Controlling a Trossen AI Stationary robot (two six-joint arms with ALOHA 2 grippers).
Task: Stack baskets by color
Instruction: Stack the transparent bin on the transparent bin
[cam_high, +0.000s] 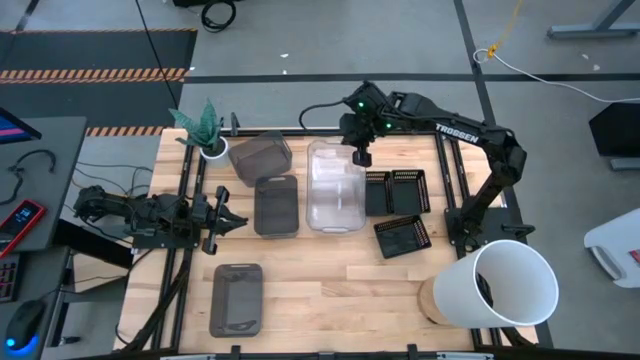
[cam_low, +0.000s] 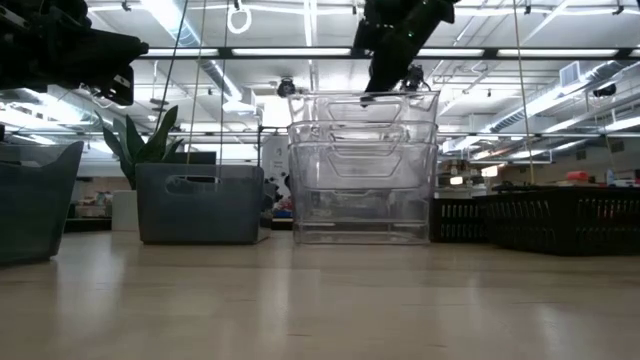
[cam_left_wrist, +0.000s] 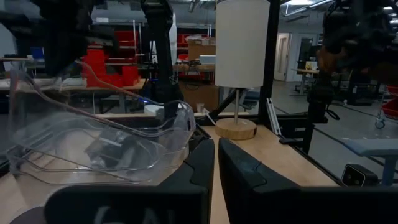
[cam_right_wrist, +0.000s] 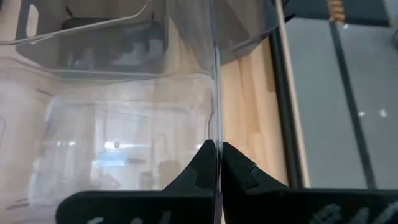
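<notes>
Right end effector (cam_right_wrist: 216, 163) is over the far middle of the bench (cam_high: 330, 290), fingers pinched tight on the thin rim of the top clear basket (cam_high: 335, 186). That basket sits nested in the clear stack (cam_low: 363, 165) at bench centre, at least three deep in the low view, with nothing visible inside.

Just left of it is a smoky grey basket (cam_high: 277, 205), with another grey basket (cam_high: 262, 157) behind it at the far edge beside a small potted plant (cam_high: 208, 133). A third grey basket (cam_high: 237, 299) lies alone near the front left.

Right of the clear stack sit three black slotted baskets (cam_high: 398, 207). A big white lamp stands upright at the near right corner.

Left end effector (cam_high: 222, 213) hovers at the left side, fingers closed on nothing.
</notes>
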